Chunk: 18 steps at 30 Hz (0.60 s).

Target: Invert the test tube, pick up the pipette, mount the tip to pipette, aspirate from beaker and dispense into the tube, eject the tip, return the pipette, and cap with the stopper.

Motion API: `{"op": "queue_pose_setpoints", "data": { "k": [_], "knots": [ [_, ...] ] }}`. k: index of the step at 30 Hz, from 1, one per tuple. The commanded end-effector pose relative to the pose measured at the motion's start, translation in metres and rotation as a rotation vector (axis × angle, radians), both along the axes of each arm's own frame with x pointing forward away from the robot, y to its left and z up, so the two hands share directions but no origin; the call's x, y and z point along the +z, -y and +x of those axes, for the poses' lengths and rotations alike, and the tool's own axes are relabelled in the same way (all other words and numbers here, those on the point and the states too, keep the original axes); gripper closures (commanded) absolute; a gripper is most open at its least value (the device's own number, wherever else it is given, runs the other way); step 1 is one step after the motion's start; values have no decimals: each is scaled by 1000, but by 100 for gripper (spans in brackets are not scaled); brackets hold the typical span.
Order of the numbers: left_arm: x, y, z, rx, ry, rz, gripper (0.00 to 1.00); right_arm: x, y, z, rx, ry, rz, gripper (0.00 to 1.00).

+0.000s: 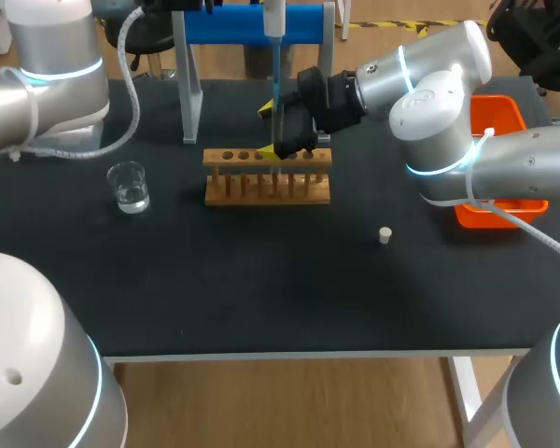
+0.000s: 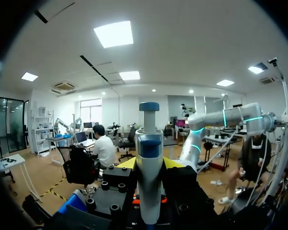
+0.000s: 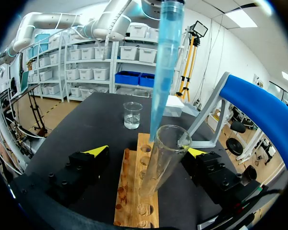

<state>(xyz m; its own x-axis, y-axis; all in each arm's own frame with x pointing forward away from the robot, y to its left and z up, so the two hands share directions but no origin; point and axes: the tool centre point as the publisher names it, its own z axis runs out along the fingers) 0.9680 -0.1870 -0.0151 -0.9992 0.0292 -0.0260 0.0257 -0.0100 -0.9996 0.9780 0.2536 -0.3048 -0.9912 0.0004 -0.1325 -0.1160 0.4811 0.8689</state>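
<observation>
Two yellow tips of our left gripper (image 2: 150, 164) clamp the pipette (image 2: 149, 143), while the jaws of our right gripper (image 3: 148, 151) stand apart around the test tube (image 3: 165, 153) in the wooden rack (image 3: 129, 218). We judge dispensing to be in hand, with the blue tip (image 3: 165, 72) at the tube's mouth; the next move calls for a press of the plunger (image 2: 149, 112), then a straight lift. We can read no writing.

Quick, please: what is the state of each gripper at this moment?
Left gripper: closed on the pipette.
Right gripper: open; the test tube stands between its fingers, not gripped.
</observation>
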Motion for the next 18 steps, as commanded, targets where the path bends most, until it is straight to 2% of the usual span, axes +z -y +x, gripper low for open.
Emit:
{"op": "queue_pose_setpoints", "data": {
  "k": [1,18],
  "knots": [
    [2,0,2,-6,8,4,100,0,0,0,0,1,0,0],
    [14,0,0,-8,28,5,100,0,0,0,0,1,0,0]
  ]
}}
